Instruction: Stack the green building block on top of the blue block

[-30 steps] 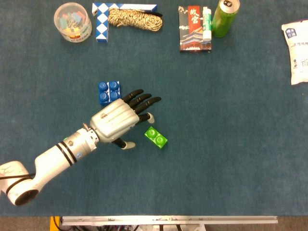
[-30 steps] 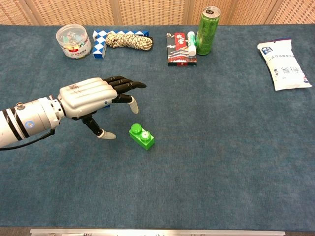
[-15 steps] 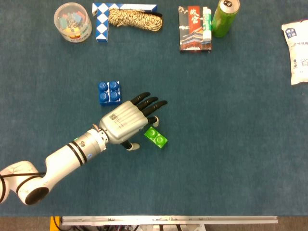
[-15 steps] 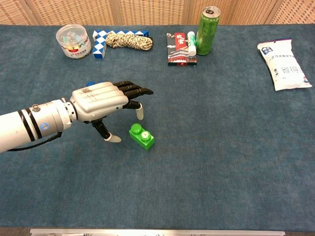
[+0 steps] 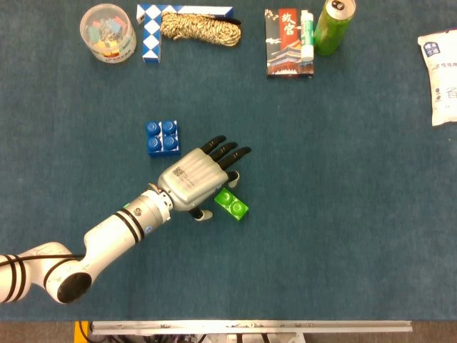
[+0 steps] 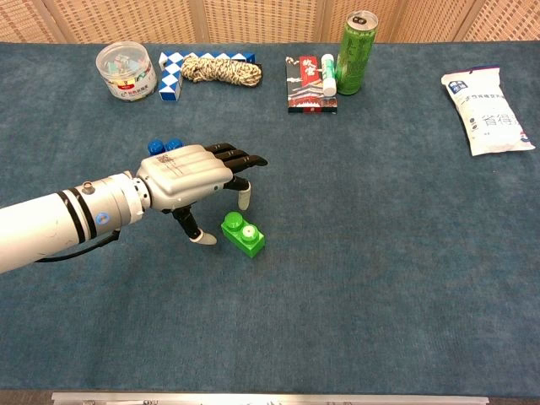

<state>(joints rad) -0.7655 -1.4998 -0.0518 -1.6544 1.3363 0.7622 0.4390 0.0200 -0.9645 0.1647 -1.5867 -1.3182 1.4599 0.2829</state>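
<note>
The green block (image 5: 233,204) (image 6: 243,233) lies on the blue cloth near the middle, its two studs up. The blue block (image 5: 162,137) sits up and to the left of it; in the chest view only the blue block's studs (image 6: 165,145) show behind my hand. My left hand (image 5: 201,177) (image 6: 196,175) hovers just left of the green block, fingers apart and stretched forward, thumb hanging down beside the block. Nothing is between its fingers. The right hand shows in neither view.
Along the far edge stand a clear tub of clips (image 5: 108,33), a blue-white snake puzzle (image 5: 178,18), a coil of rope (image 5: 200,30), a dark box (image 5: 287,41) and a green can (image 5: 332,27). A white packet (image 5: 440,75) lies at the far right.
My left hand has slid right and toward the green block, uncovering the blue block. Neither block has moved.
</note>
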